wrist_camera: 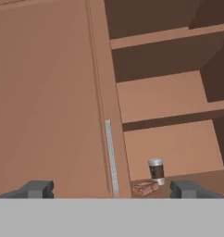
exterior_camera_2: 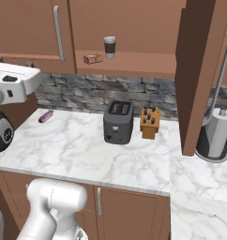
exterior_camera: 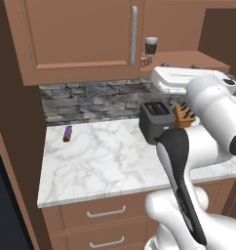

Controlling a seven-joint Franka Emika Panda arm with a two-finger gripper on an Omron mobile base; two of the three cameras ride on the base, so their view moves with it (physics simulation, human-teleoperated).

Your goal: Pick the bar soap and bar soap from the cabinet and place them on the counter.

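One paper cup (exterior_camera_2: 109, 47) beside bar soap (exterior_camera_2: 93, 58) on cabinet (exterior_camera_2: 134, 63) shelf.

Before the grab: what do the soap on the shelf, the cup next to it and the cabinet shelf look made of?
Bar soap: matte solid block, reddish-brown rim and paler pinkish face; a wrapped carton is also possible. Cup: probably paper, with a brown sleeve and white lid. Cabinet shelf: plain brown, flat finish, likely wood or laminate; no grain shows.
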